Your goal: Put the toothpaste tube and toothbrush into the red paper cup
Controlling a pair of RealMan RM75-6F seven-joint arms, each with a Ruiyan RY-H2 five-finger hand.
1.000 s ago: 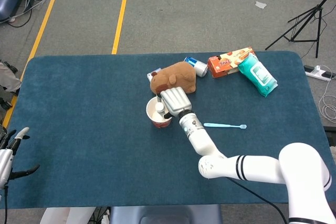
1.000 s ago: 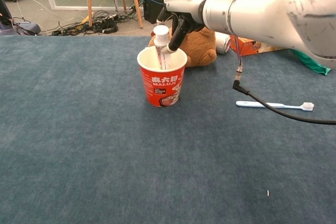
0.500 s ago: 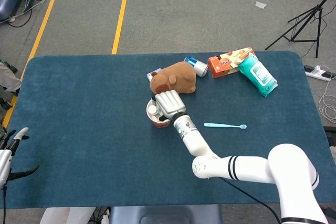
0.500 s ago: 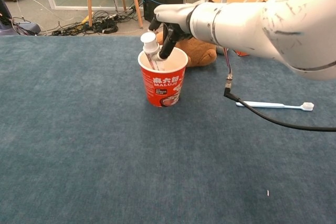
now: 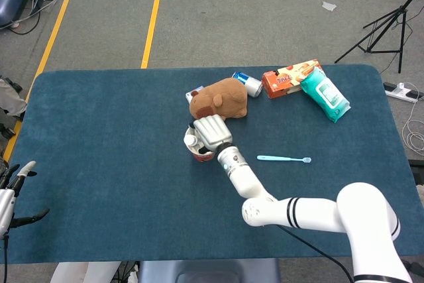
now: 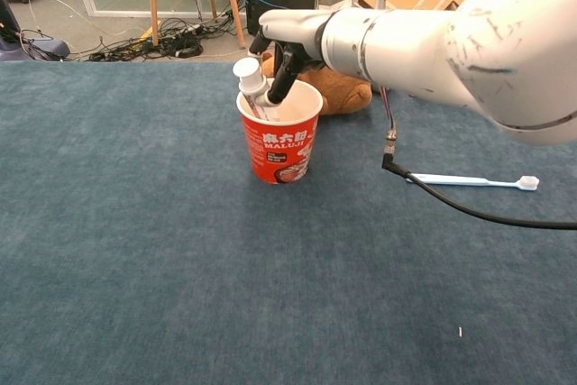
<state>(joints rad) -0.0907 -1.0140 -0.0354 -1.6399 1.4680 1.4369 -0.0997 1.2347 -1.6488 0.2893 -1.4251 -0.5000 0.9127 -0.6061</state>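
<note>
The red paper cup [image 6: 278, 143] stands upright mid-table, in front of the plush bear. The white toothpaste tube [image 6: 250, 80] stands in it, cap up, leaning over the left rim. My right hand [image 6: 290, 35] hovers over the cup and pinches the tube just below the cap. From the head view the right hand [image 5: 211, 132] covers most of the cup [image 5: 203, 158]; only the tube's cap [image 5: 191, 141] shows. The light-blue toothbrush [image 5: 283, 159] [image 6: 469, 181] lies flat on the cloth to the right of the cup. My left hand [image 5: 14, 190] hangs at the table's near-left edge, fingers apart, holding nothing.
A brown plush bear [image 5: 218, 97] sits right behind the cup. A drink can [image 5: 248, 84], an orange box [image 5: 288, 77] and a teal pack [image 5: 324, 94] lie at the back right. A black cable [image 6: 451, 200] dangles from my right arm near the toothbrush.
My right hand has shifted left over the cup, tipping the tube from near upright to leaning over the left rim. The toothbrush and my left hand have not moved.
</note>
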